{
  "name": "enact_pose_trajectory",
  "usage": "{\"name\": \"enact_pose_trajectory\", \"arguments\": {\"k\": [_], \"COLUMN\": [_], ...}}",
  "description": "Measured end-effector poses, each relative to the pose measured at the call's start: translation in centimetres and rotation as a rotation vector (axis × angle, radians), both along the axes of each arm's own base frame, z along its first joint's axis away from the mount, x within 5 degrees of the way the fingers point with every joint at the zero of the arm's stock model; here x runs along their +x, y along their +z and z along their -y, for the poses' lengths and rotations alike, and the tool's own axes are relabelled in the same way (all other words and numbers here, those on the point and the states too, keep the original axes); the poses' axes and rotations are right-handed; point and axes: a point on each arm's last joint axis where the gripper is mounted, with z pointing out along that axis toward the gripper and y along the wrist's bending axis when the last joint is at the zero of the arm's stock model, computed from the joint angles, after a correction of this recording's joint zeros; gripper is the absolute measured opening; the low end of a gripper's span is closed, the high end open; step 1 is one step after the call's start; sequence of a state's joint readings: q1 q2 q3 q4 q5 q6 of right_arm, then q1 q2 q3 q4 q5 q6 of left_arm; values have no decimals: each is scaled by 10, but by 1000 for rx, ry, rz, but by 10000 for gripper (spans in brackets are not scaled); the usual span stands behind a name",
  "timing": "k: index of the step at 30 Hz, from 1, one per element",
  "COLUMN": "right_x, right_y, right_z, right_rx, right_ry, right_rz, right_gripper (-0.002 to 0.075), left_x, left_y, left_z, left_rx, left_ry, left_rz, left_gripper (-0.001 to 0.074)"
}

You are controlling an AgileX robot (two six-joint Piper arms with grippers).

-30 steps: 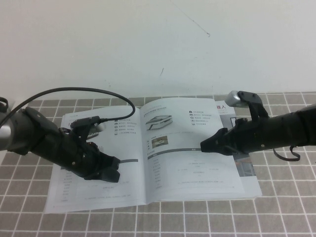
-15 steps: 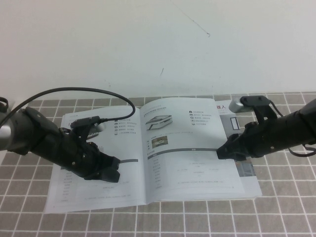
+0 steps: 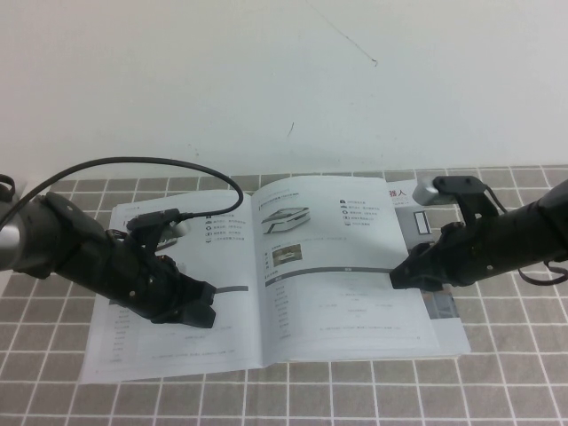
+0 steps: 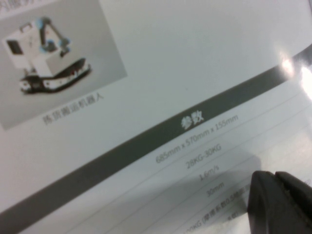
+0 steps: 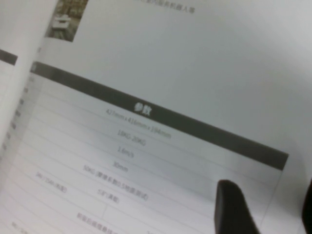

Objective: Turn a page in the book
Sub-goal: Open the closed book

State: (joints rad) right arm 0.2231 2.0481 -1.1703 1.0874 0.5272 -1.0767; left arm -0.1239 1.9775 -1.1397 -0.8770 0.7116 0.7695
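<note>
While the book [image 3: 266, 293] lies flat, long axis left-right, spine front-to-back.

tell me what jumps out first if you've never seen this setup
A large open book lies flat on the grey tiled table, glossy white pages facing up. Two black arms reach over it: the left pincer sits low over the left-hand page, and the right pincer, its fingers apart, sits at the outer edge of the page picturing a white boat-like vehicle. A black cable arcs above the left arm.
</note>
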Motion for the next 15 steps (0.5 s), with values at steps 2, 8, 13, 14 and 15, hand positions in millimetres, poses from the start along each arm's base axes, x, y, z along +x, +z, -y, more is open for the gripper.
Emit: {"name": "enact_pose_trajectory", "arguments": {"k": [2,8,13,14,15], "right_x": [0,0,0,0,0], "right_y": [0,0,2,2,3], "right_z": [0,-4,-7,-8,-8], "right_rx": [11,77,126,132,137], "right_ry": [-1,13,23,26,25], "right_rz": [-3,-2,3,4,5], "right_gripper": [315,315,315,315,315], "left_x": [0,0,0,0,0], "left_y": [0,0,0,0,0], "left_z": [0,0,0,0,0], "left_rx": [0,0,0,0,0], "left_ry": [0,0,0,0,0], "left_rz": [0,0,0,0,0], "left_gripper": [-4,-4,-4,-4,-4]}}
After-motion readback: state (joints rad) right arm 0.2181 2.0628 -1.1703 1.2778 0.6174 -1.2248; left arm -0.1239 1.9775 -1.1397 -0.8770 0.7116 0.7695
